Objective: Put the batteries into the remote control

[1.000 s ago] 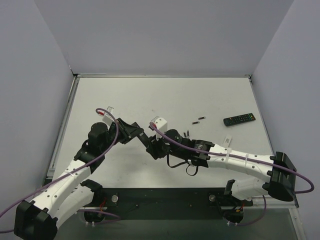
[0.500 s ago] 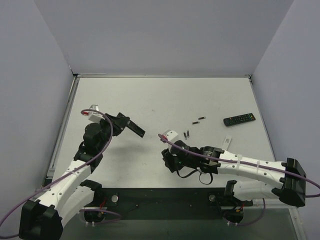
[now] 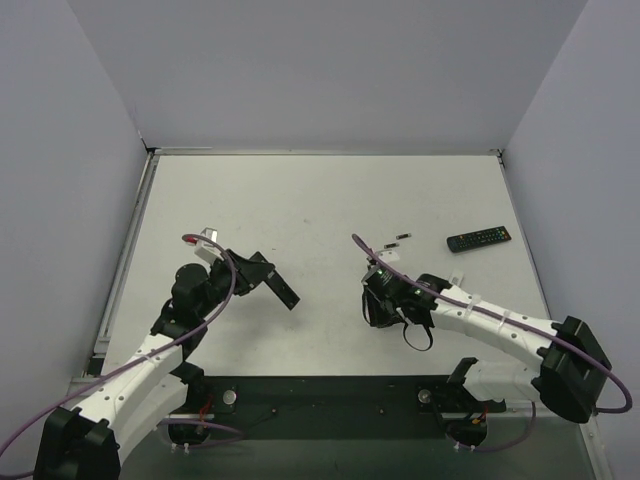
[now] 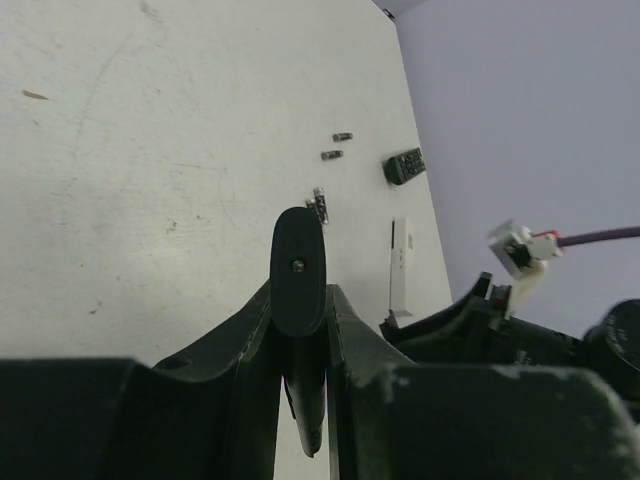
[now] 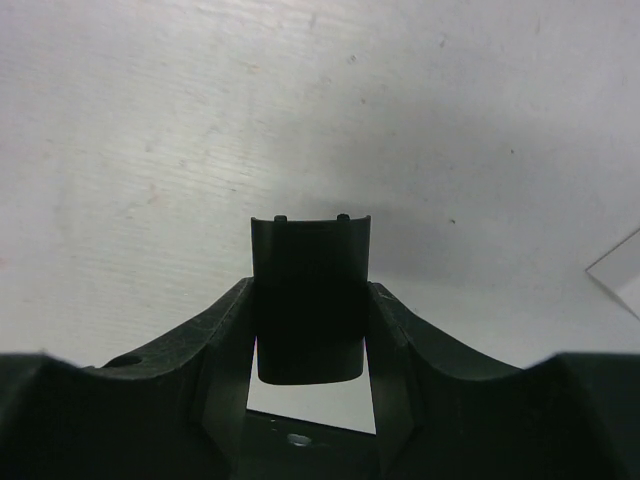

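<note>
Arms pulled apart: left gripper (image 4: 298, 302) clamps remote (image 4: 298, 255); right wrist reveals right gripper (image 5: 310, 305) clamping tabbed cover (image 5: 309, 258).

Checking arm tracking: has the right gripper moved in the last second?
Yes. The right gripper moved rightward in the top view, closer to the black remote, which stayed put.

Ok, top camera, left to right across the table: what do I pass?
Left gripper holding a slim black remote → right gripper clamping a dark cover → batteries → other black remote.
</note>
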Available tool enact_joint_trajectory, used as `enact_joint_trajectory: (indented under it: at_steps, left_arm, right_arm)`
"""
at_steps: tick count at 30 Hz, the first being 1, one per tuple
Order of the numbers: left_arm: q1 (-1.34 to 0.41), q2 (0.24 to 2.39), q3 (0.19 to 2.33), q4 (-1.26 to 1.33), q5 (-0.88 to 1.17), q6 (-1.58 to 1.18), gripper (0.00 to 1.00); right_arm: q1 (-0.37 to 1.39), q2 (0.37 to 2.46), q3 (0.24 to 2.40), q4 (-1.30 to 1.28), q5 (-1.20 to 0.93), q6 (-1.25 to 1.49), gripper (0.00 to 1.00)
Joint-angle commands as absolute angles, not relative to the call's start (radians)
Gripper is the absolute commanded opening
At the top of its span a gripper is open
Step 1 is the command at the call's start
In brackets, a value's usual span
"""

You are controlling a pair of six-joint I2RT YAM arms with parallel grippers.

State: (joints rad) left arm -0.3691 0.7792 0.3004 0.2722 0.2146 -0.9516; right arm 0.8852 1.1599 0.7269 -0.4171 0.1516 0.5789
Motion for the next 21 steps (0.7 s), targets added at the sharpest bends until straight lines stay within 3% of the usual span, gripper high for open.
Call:
enact_joint_trajectory:
  at_steps: [1, 11, 21]
  left_arm:
    - [-0.379, 0.769, 0.282, 0.393, 0.359, -0.976, 0.00]
    - [-0.391, 0.770, 0.248, 0.452, 0.413, -0.999, 0.00]
    - [-0.393, 0.796, 0.262, 0.449, 0.457, -0.956, 0.00]
  right_arm:
    - [0.870, 1.264, 0.712, -0.500, 0.183, 0.638, 0.22]
    - [0.867, 1.439, 0.710, -0.449, 0.166, 0.643, 0.28]
    - [0.868, 1.454, 0.741, -0.494, 0.138, 0.634, 0.60]
